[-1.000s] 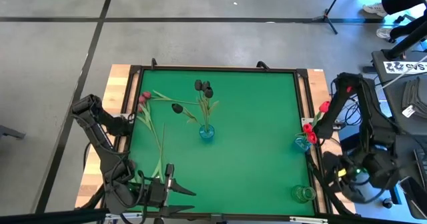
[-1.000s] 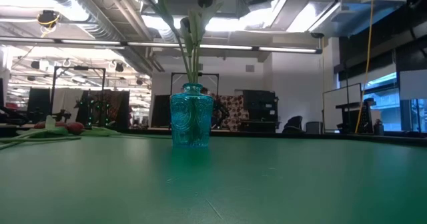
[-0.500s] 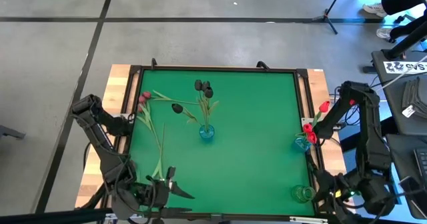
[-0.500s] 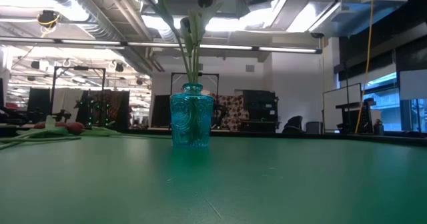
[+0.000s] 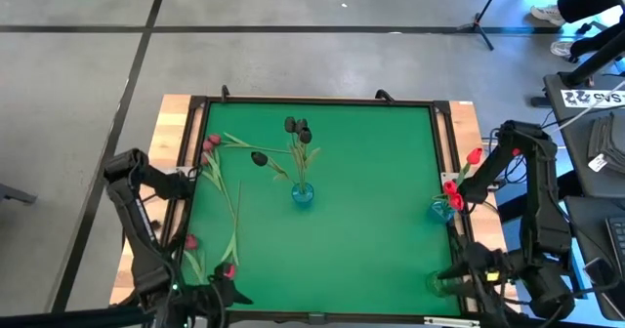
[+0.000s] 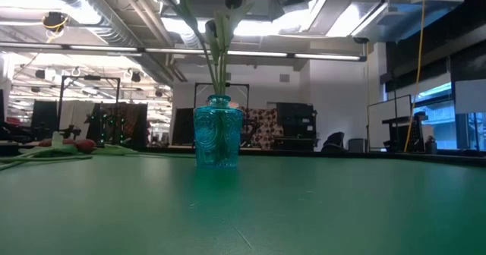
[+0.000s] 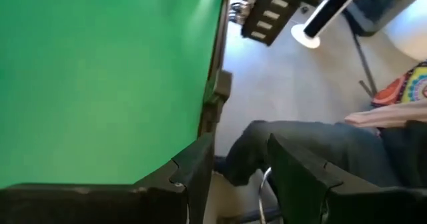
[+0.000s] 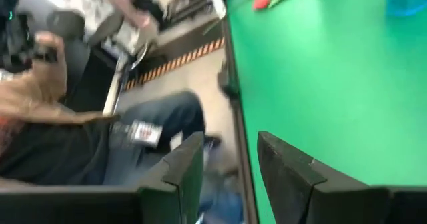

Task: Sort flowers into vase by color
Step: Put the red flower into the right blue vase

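Note:
A blue vase (image 5: 302, 195) (image 6: 219, 141) stands mid-table with black tulips (image 5: 298, 128) in it. Another blue vase (image 5: 443, 209) at the right edge holds red tulips (image 5: 454, 193). Loose flowers lie flat at the left: pink heads (image 5: 210, 143), a black head (image 5: 259, 158), and two pink-red heads (image 5: 190, 241) (image 5: 229, 269) nearer the front. My left gripper (image 5: 223, 291) (image 7: 237, 144) is open and empty at the near left corner, just short of the table's near edge. My right gripper (image 5: 451, 274) (image 8: 230, 141) is open and empty at the near right corner.
A clear vase (image 5: 444, 283) stands at the near right corner, right by my right gripper. A person's legs (image 7: 300, 151) (image 8: 153, 137) show just beyond the table's near edge. Bare green surface (image 5: 371, 172) lies between the vases.
My left gripper has gone down and toward the table's near left corner, turning as it went, and it no longer covers the two pink-red heads near the front. My right arm has swung left toward the clear vase and turned. No flower or vase has moved.

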